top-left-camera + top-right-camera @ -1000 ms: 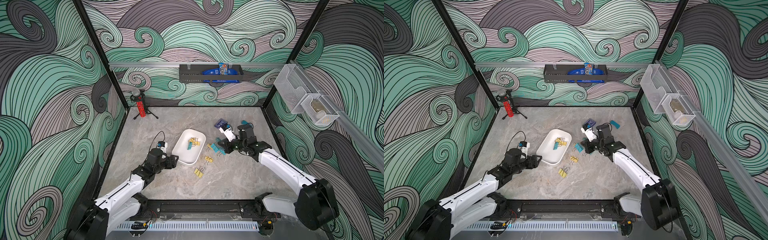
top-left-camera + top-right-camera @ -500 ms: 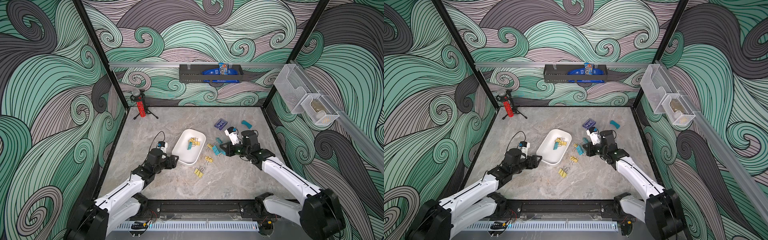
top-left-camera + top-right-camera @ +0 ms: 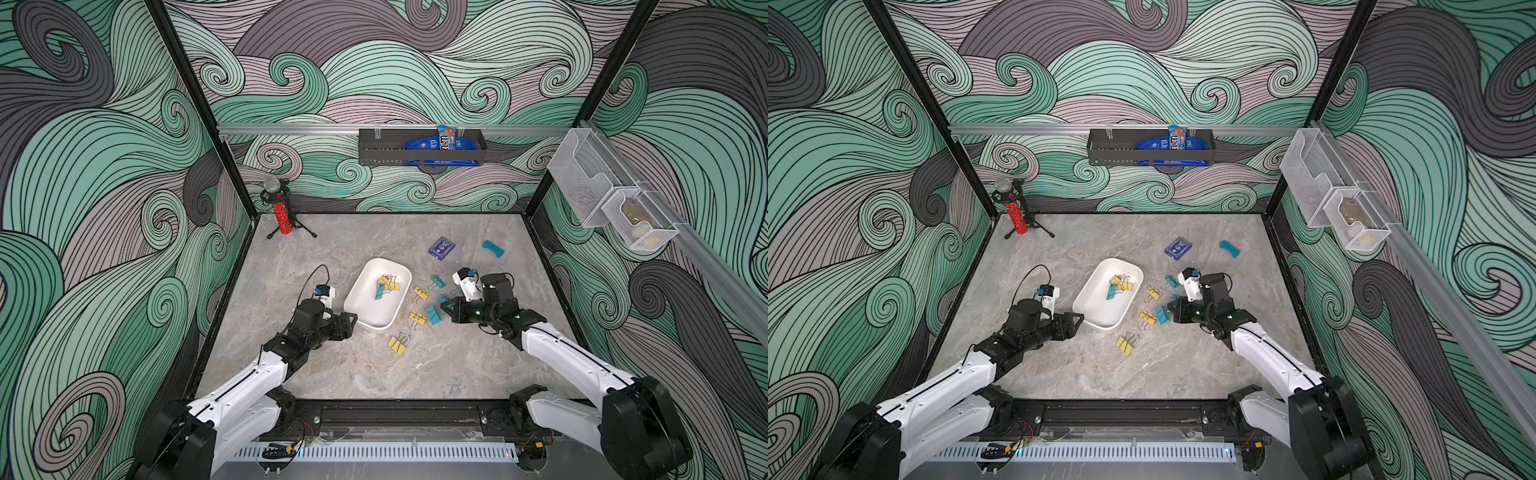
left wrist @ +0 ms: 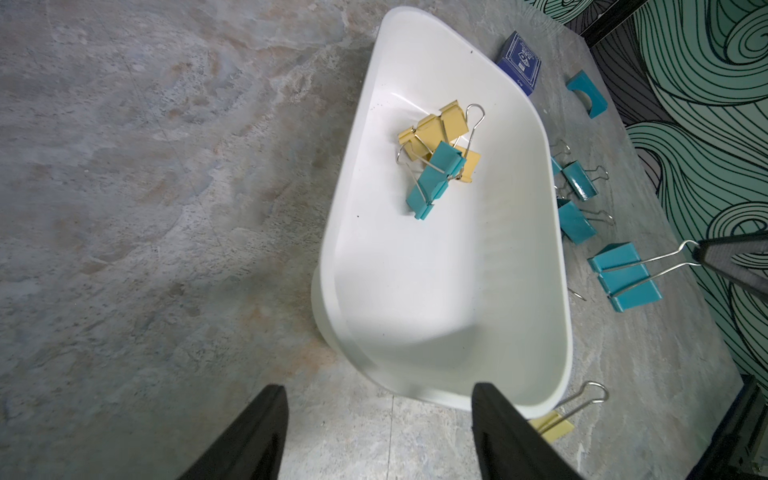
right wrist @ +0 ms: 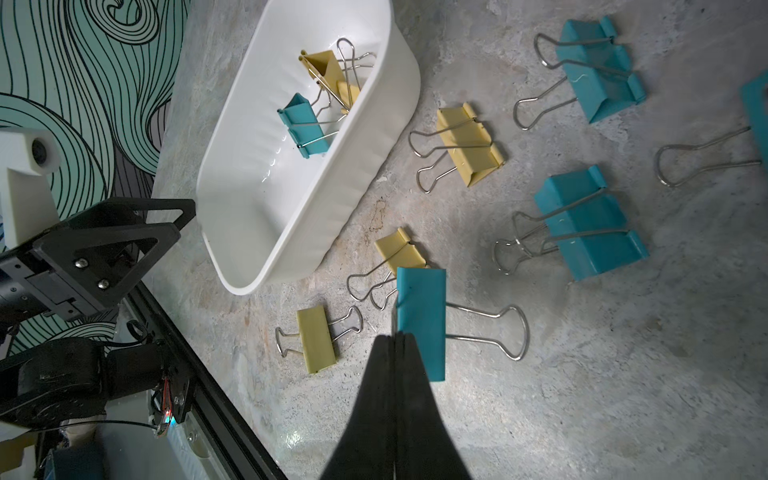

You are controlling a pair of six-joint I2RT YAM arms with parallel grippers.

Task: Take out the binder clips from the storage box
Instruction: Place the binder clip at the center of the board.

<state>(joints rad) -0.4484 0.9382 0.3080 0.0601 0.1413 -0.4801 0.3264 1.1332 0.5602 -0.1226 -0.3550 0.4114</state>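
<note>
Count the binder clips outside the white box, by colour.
yellow binder clips: 3
teal binder clips: 4 (one seemingly pinched by its handle in the right claw; one cut off by the edge of the right wrist view)
Total outside the storage box: 7

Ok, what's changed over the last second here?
The right gripper, shut on the wire handle of a teal binder clip, drew back from the card box toward the front edge. The left gripper, storage box and other binder clips stayed put.
</note>
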